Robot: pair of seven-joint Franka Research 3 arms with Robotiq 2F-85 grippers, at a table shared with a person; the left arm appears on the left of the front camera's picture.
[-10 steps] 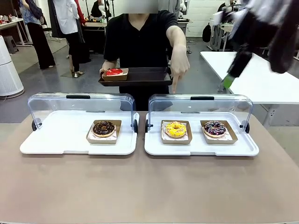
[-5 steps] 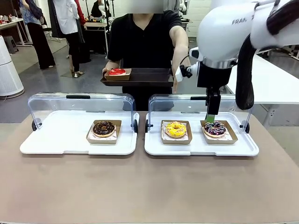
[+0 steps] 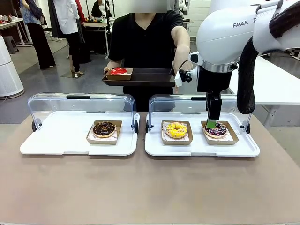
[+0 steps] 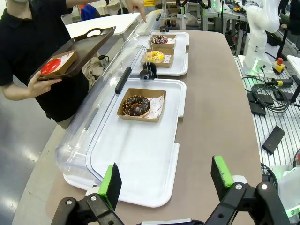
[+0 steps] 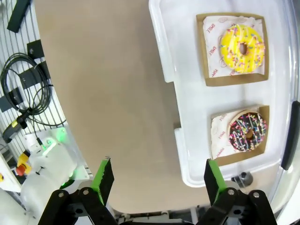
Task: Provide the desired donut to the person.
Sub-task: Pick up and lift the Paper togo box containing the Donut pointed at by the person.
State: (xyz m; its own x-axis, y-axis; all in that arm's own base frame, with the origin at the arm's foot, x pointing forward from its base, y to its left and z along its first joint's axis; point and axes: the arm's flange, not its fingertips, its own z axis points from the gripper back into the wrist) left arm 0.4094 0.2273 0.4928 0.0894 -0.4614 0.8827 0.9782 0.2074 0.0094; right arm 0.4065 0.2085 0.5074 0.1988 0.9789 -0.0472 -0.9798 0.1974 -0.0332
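The person (image 3: 140,37) in black stands at the far side holding a dark serving tray (image 3: 140,77) with a red donut (image 3: 118,71) on it. On the left white tray (image 3: 61,136) lies a chocolate donut (image 3: 104,128). The right white tray (image 3: 197,147) carries a yellow donut (image 3: 176,130) and a sprinkled chocolate donut (image 3: 216,129). My right gripper (image 3: 212,123) hangs open and empty above that tray's near side, in line with the sprinkled donut (image 5: 247,131). From above, the right gripper (image 5: 159,176) frames bare table beside the sprinkled donut. My left gripper (image 4: 166,180) is open and empty, well short of the chocolate donut (image 4: 136,105).
Both clear lids (image 3: 82,105) stand open behind the trays. The person's hand (image 3: 182,72) is close to my right arm's wrist. A white table (image 3: 262,79) stands at the back right. Broad brown tabletop (image 3: 150,187) lies in front of the trays.
My right arm swung in from the upper right and came down over the right tray. The person's hand, pointing down over the right tray's lid before, is still pointing down there.
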